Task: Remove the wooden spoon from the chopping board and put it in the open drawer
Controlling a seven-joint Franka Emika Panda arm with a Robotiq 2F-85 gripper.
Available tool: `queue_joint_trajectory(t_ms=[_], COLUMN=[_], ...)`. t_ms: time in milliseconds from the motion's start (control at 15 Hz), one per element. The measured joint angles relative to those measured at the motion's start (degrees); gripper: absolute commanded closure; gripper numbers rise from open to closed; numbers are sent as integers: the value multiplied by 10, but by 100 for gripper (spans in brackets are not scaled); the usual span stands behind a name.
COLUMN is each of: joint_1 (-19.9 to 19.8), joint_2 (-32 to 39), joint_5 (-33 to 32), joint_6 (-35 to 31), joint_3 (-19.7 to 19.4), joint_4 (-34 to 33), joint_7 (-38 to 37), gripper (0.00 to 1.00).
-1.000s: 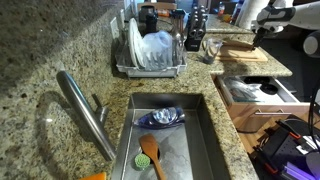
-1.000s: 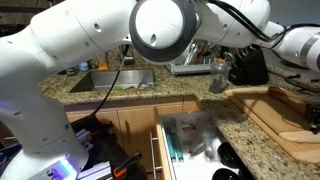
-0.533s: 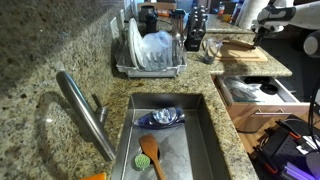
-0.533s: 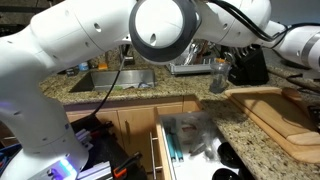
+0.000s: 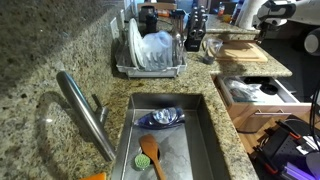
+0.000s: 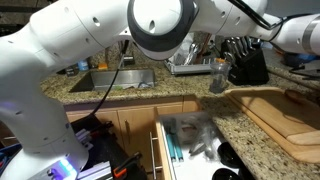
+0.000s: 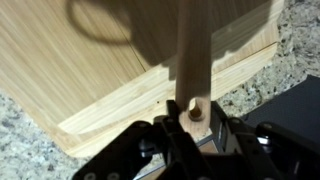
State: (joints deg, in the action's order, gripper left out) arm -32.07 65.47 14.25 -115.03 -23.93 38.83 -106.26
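In an exterior view, the speckled granite bench carries a wire dish rack of white plates behind a steel sink. In the sink lie a broad orange-brown wooden spoon and a crumpled blue cloth, with a steel tap to one side. Past the rack, a dark knife block stands near the flat light-tan wooden chopping board. The white arm reaches down over the board; the spoon is too small to make out there. Just in front of the board, the shallow pale-wood drawer is pulled open, with pale clutter inside. From the other exterior camera, the arm's bulky white links fill the foreground and hide much of the bench. A clear glass stands near the board's corner, and the open drawer sits below the bench edge. In the wrist view, the hand pinches the end of the slim mid-brown wooden spoon. Its handle runs up across the board's grooved corner, its bowl is out of frame, and its shadow falls on the wood beside it.
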Motion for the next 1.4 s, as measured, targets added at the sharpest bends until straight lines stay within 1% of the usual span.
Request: queue_joint_trajectory(t_ms=[200,267,467,533,733,867,1067,1200,1400], joint_1=[8,11,17,18,20,26,48,61,72], joint_2=[-30,-39,-56,-57,-56,-59,-86,-121,-178], joint_5=[-31,-43,-62,-62,-62,-62,-37,-6,43], joint_6=[39,43,43,43,43,43,38,37,42], joint_3=[-20,-30,-51,-52,-53,-50,-28,-8,14], joint_4=[3,4,4,5,6,6,18,45,110], joint_7=[10,10,10,10,10,23,54,64,66], gripper=[90,65,65,90,90,90,90,90,90])
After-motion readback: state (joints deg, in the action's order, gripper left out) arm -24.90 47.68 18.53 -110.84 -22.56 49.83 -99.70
